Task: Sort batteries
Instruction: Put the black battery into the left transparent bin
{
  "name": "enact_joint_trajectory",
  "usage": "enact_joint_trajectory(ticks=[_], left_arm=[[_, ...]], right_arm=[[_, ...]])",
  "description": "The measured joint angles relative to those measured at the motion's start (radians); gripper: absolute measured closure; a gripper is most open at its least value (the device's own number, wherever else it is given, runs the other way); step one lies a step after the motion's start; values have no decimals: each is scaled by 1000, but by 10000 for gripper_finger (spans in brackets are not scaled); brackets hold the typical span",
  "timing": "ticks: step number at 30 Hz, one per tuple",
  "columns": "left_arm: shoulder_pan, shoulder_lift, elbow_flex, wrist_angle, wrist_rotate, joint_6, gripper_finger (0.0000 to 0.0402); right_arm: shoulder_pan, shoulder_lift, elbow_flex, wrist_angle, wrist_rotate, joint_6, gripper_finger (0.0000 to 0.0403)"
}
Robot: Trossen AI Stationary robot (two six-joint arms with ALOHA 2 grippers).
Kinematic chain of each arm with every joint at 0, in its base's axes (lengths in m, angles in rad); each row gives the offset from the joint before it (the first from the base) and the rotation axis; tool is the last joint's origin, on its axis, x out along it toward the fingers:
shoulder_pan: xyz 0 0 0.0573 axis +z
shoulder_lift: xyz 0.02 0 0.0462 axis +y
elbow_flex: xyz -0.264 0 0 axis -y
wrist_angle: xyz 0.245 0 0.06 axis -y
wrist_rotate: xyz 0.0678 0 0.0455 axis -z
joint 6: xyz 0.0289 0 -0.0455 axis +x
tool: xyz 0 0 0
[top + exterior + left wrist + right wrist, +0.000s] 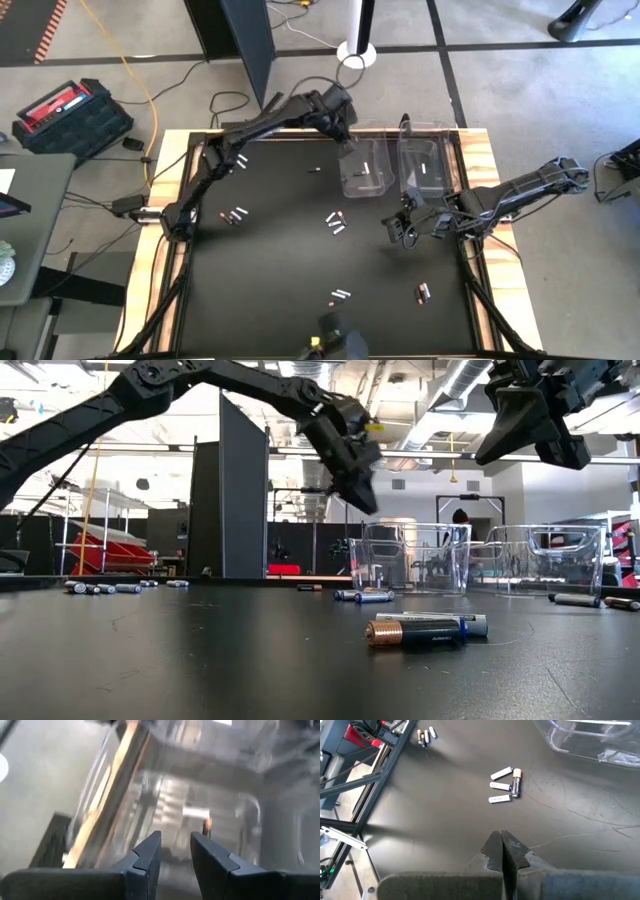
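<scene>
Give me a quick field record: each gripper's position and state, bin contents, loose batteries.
left gripper: above the left clear bin, fingers parted, nothing between them
right gripper: over the mat, below the right clear bin, shut, empty
left bin contents: white battery, copper-topped dark battery
right bin contents: white battery
loose batteries: scattered in small clusters across the black mat
</scene>
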Motion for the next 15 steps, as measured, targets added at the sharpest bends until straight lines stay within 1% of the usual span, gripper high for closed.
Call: enact_joint_trajectory(ticks=[3,6,8,11,15], left_arm=[[49,-13,-9,-115,26,9,299],[103,-19,-65,-171,99,-24,301],[127,-41,-120,-155,131,-31,307],[139,-97,-220,-125,143,-9,322],[147,-201,-433,26,145,11,343]], right_arm=[[0,0,0,-1,1,0,394],[0,0,0,-1,2,0,394],[0,0,0,-1,2,6,394],[1,0,0,-4,2,8,394],[0,0,0,-9,2,8,394]])
